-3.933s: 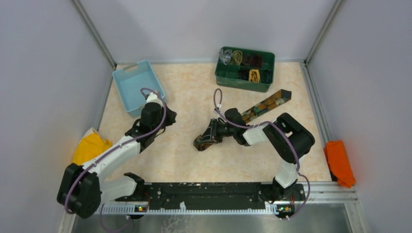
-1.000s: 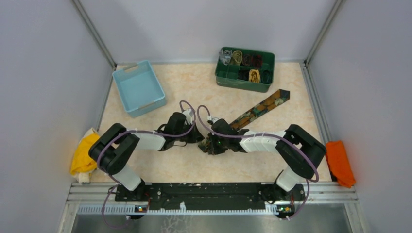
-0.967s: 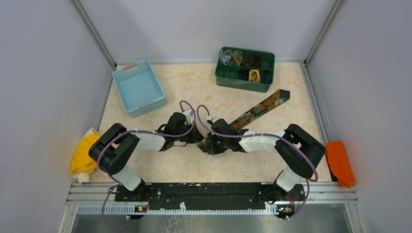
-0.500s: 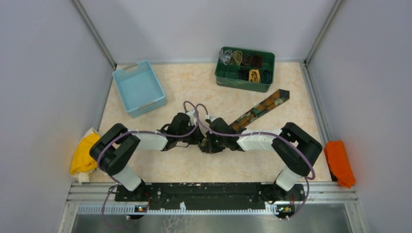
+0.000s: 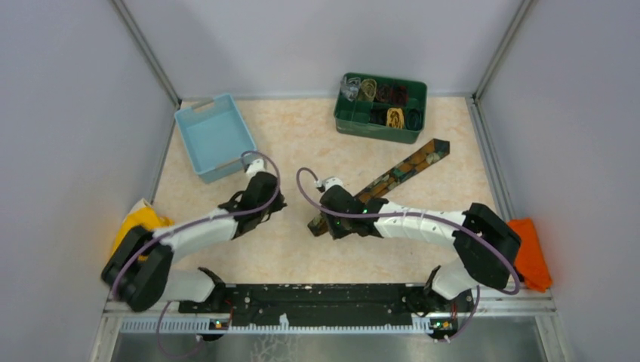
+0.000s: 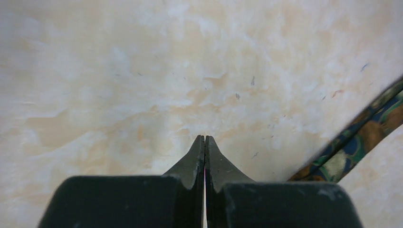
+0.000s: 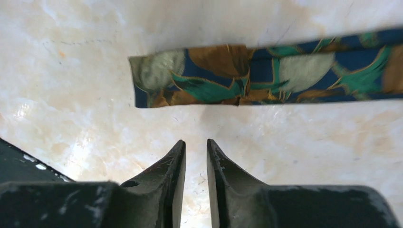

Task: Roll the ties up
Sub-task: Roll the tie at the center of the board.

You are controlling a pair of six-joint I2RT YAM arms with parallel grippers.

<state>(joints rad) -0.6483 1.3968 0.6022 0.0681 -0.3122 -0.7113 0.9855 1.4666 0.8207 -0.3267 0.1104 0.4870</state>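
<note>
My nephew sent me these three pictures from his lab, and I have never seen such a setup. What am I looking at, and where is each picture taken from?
These are two robot arms bolted at the near edge of a table. The wide picture looks down from above, with the left arm on the left and the right arm on the right. The other two pictures come from a small camera on each wrist, looking past that arm's own claw.

On the table a long patterned tie lies flat. At the back stand a green bin holding rolled ties and a blue bin. A yellow cloth and an orange cloth sit at the side edges.

The left claw is shut on nothing. The right claw is slightly open just short of the tie's end, holding nothing.
</note>
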